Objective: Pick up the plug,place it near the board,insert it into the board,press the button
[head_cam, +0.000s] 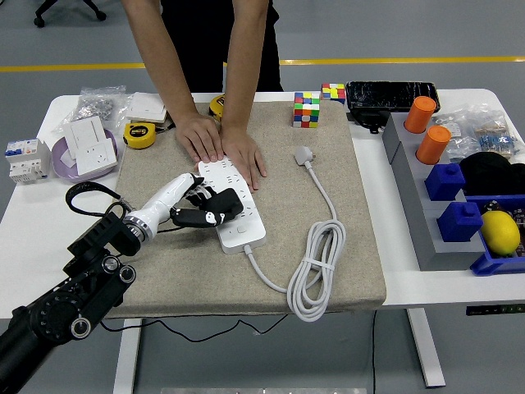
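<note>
While the plug (304, 154) lies well right, the robot hand (203, 207) rests, fingers spread, on the board (234, 205).

White rectangular plastic power strip (232, 205) and white plug (304, 154) with coiled white cable (316, 271) — beige fabric mat (246, 254), multicoloured checkered cubes (307, 109), orange cylinders (426, 127), blue blocks (452, 201).

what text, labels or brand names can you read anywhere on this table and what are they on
None can be read with certainty.
Yellow tape measure: a dark label with pale lettering, too blurred to read.
Circuit breaker: small markings, too small to read.
Power strip: no legible print; left hand lies over part of it.
Packets at far right: print too small to read.
</note>
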